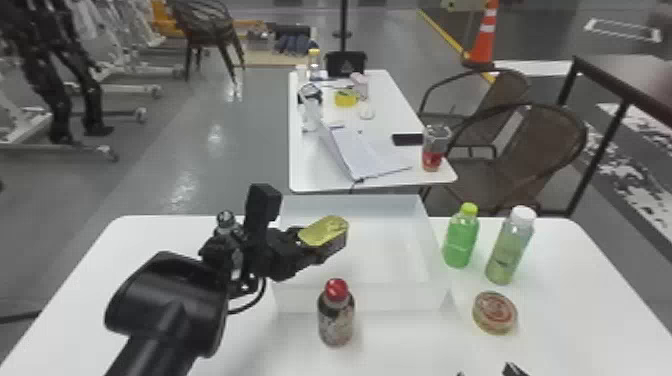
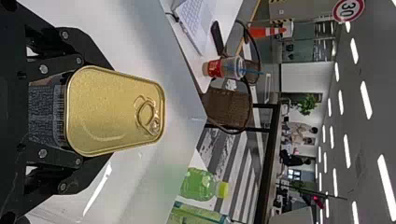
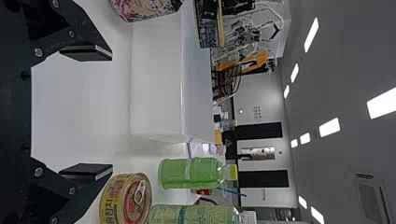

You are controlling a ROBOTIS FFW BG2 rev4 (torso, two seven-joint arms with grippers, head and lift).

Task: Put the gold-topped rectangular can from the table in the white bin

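One gold-topped rectangular can (image 1: 327,234) was found clamped in the left pincer (image 1: 311,246), lid up, raised over the left part of the white bin (image 1: 395,299). The bin stood at the middle of the far edge of the worktop (image 1: 575,300). A red-capped bottle (image 1: 336,320) stood upright just on the bin's near side. Toward the worktop's far right corner, a green bottle (image 1: 461,239) and a white-capped bottle (image 1: 509,252) stood side by side, a round tin (image 1: 494,312) just nearer. The right pincer (image 1: 486,371), toward the near edge, was empty and wide.
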